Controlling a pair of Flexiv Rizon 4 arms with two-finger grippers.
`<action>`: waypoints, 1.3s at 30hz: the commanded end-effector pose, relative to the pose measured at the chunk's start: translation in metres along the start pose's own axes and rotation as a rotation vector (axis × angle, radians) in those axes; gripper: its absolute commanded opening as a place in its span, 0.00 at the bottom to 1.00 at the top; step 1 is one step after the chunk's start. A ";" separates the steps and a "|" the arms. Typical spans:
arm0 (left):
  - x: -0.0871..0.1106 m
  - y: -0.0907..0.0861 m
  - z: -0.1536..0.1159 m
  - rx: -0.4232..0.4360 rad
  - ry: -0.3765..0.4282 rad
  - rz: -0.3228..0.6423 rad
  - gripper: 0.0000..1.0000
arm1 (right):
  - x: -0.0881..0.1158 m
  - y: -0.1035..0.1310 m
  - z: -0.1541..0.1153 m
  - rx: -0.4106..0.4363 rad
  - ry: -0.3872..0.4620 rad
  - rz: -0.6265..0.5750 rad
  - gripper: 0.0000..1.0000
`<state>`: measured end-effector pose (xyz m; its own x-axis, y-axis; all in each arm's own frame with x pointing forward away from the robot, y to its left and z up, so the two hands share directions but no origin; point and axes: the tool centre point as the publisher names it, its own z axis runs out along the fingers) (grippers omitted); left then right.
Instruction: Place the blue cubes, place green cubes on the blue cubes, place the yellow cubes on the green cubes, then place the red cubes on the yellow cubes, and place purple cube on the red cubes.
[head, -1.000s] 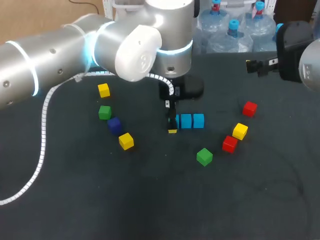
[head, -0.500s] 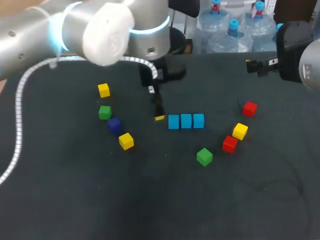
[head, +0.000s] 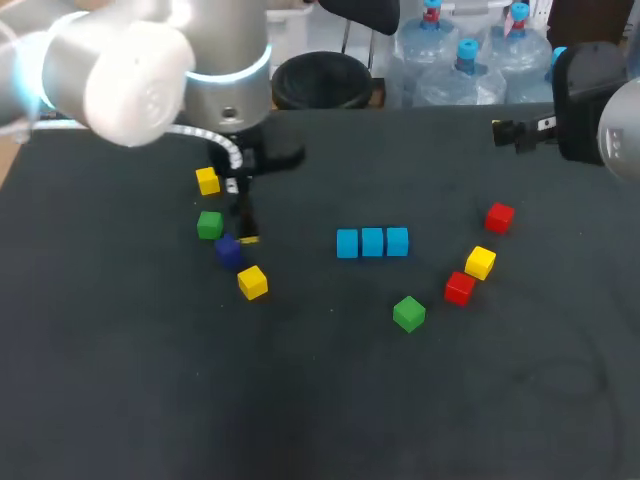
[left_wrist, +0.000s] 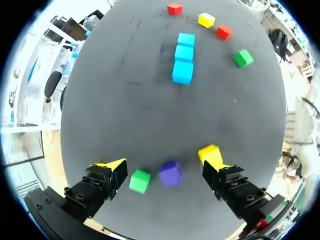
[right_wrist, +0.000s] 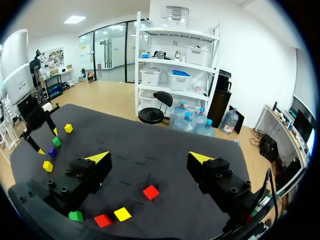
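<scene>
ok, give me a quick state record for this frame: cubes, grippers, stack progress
blue cubes: three in a touching row, nothing on them
left gripper: open, empty, over the purple cube and one green cube
right gripper: open, empty, raised at the right side of the table
second green cube: loose, near side of the blue row
red cubes: two, loose, right of the row
yellow cubes: three, loose, one right, two left
stack progress: none stacked

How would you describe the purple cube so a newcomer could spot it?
From the three blue cubes mid-table, look toward the left arm's side, to the cluster under the open left gripper. The purple cube lies between a green cube and a yellow cube, the only dark one.
</scene>
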<state>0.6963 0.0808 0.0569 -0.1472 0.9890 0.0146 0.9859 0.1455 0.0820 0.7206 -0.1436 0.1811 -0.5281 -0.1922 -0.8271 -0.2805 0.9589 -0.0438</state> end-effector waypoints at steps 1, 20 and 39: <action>0.027 0.008 -0.003 0.007 -0.024 0.019 1.00 | 0.002 0.000 0.002 -0.004 -0.010 0.001 1.00; 0.070 0.036 0.022 -0.043 -0.044 0.228 1.00 | 0.002 0.000 0.002 -0.004 -0.010 0.001 1.00; 0.057 0.042 0.062 0.016 -0.030 0.213 1.00 | 0.002 0.000 0.002 -0.004 -0.010 0.001 1.00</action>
<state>0.7264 0.1485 0.0047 0.0678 0.9977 -0.0038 0.9950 -0.0674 0.0739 0.7206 -0.1437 0.1810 -0.5281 -0.1922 -0.8271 -0.2805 0.9589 -0.0438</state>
